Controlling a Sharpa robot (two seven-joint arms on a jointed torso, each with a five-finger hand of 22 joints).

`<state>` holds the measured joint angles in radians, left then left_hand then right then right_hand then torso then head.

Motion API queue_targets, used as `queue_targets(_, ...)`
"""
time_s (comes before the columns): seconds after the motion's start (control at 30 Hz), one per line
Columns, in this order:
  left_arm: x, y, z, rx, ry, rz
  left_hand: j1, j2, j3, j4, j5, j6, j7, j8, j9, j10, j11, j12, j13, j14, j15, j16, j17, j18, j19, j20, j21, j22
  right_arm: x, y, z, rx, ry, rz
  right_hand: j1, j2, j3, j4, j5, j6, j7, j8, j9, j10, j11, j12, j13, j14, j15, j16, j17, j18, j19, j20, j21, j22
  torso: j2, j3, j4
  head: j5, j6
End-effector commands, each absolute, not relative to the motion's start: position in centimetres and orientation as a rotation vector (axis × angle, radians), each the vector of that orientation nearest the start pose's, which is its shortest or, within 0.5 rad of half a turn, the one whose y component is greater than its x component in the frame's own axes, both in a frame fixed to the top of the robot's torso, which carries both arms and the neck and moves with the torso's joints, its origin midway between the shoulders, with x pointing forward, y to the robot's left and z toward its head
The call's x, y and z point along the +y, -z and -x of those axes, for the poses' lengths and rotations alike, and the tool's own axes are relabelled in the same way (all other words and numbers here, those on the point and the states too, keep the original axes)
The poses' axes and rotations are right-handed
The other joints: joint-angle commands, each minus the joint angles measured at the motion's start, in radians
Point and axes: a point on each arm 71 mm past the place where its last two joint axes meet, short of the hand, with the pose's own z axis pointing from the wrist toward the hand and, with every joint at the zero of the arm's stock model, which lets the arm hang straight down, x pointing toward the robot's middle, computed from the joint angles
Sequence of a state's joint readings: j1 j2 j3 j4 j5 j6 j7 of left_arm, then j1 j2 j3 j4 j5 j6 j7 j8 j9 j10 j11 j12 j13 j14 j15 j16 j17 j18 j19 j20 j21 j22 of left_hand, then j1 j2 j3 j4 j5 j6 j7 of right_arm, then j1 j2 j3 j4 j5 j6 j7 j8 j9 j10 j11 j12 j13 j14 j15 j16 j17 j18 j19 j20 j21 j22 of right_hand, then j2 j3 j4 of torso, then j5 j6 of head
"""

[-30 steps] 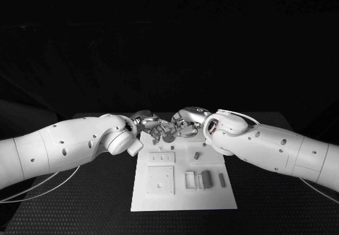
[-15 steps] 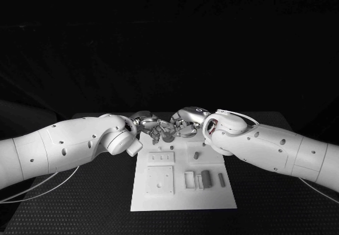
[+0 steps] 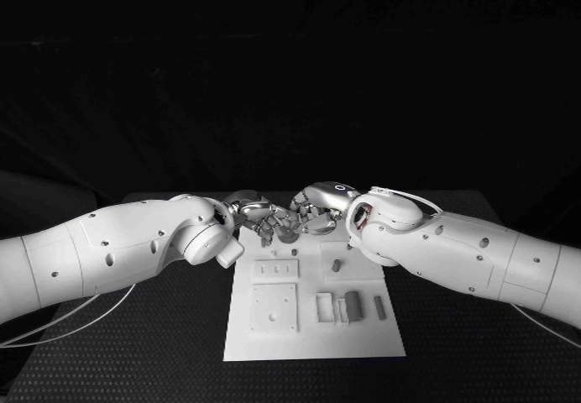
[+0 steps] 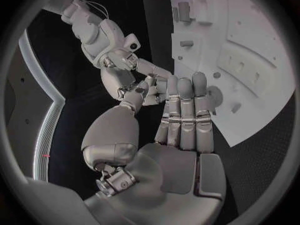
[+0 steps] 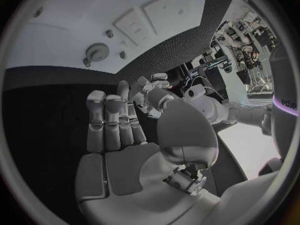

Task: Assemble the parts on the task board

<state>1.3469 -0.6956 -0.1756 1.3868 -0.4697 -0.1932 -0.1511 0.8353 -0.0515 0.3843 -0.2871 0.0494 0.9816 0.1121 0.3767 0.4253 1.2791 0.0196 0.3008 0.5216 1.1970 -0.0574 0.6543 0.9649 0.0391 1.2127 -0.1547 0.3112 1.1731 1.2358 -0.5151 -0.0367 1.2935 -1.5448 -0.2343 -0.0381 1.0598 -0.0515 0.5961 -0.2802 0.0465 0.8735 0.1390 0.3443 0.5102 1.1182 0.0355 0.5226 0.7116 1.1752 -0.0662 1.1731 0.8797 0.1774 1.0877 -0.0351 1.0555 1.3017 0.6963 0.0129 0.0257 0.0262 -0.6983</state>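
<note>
Two robot hands are meeting fingertip to fingertip above the task board's (image 3: 317, 340) far edge: left robot hand (image 3: 258, 215), right robot hand (image 3: 317, 210); whether either is gripping anything, hard to tell.

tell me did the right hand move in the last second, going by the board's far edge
Barely. In the head view the right hand stays fingertip to fingertip with the left hand above the far edge of the task board; any shift is too slight to call.

Two smooth white arms, dotted with small dark screw holes and trailing thin white cables, ended in silver hands: left hand (image 3: 254, 215), right hand (image 3: 317, 210).
</note>
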Motion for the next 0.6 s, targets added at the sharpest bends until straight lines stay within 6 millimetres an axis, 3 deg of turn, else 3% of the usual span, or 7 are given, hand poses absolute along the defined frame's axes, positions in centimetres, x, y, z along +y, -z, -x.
queue_targets(0.03,17.07,19.05,-51.48,2.033,1.018,0.689,-0.011,-0.004,-0.005,0.002,-0.001,0.001,0.009,-0.005,-0.001,-0.006,0.003,-0.004,0.001,-0.008,-0.002,0.007,-0.002,0.018,-0.003,0.000,-0.004,0.001,-8.48,17.66,-51.56,1.618,-0.739,0.400,-0.012,-0.001,0.000,0.004,0.002,0.001,0.006,-0.004,-0.001,0.003,0.000,-0.006,-0.001,0.001,-0.008,0.002,-0.002,0.084,0.003,-0.006,-0.006,-0.001,0.000,0.0006,0.0000,0.000,0.000)
queue_targets(0.6,16.79,19.02,-51.43,2.035,1.026,0.683,-0.017,-0.005,-0.007,0.002,-0.001,-0.002,0.010,-0.008,-0.002,-0.007,0.003,-0.008,0.004,-0.010,-0.001,0.008,-0.005,0.018,-0.003,0.000,-0.007,0.001,-8.16,17.65,-51.46,1.620,-0.746,0.406,-0.014,0.000,0.000,0.005,0.002,0.002,0.006,-0.004,-0.001,0.004,0.000,-0.007,-0.001,0.002,-0.008,0.002,-0.002,0.084,0.004,-0.007,-0.006,-0.001,0.000,0.0004,-0.0001,0.000,-0.001)
